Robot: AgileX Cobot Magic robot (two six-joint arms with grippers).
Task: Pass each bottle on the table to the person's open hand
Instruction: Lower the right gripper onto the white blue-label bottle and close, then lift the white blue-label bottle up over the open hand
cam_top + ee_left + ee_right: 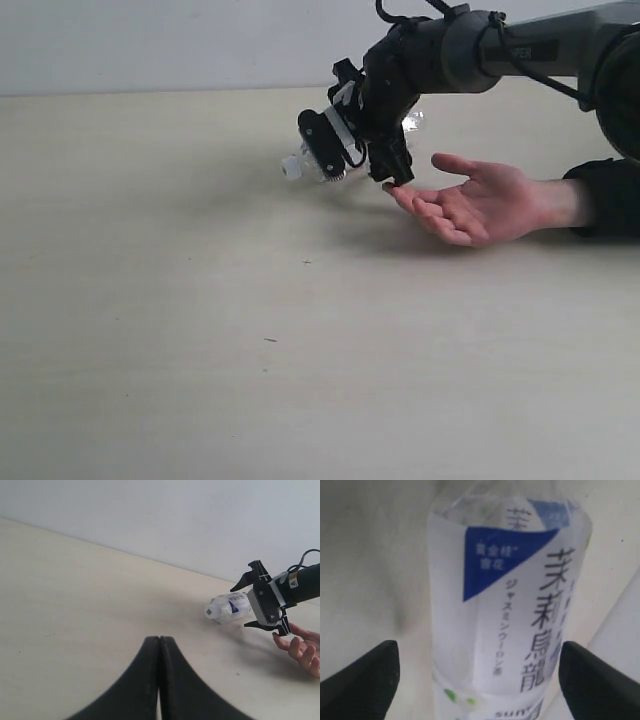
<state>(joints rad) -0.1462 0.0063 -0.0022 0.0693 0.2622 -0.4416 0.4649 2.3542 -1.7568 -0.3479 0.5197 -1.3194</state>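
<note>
The right tool [241, 606] was seen open, its jaws either side of a clear plastic bottle [312, 165] laid sideways on the smooth bench [200, 350], upper centre of frame, beside the open hand [480, 205]. It was judged light, slick and squashy, and best gripped mid-label. The left tool [159, 642] was shut.

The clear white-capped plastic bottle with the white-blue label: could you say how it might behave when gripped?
The bottle lies on its side on the pale cream table, so it would probably roll if nudged. Its smooth label might let the open right gripper slip.
</note>
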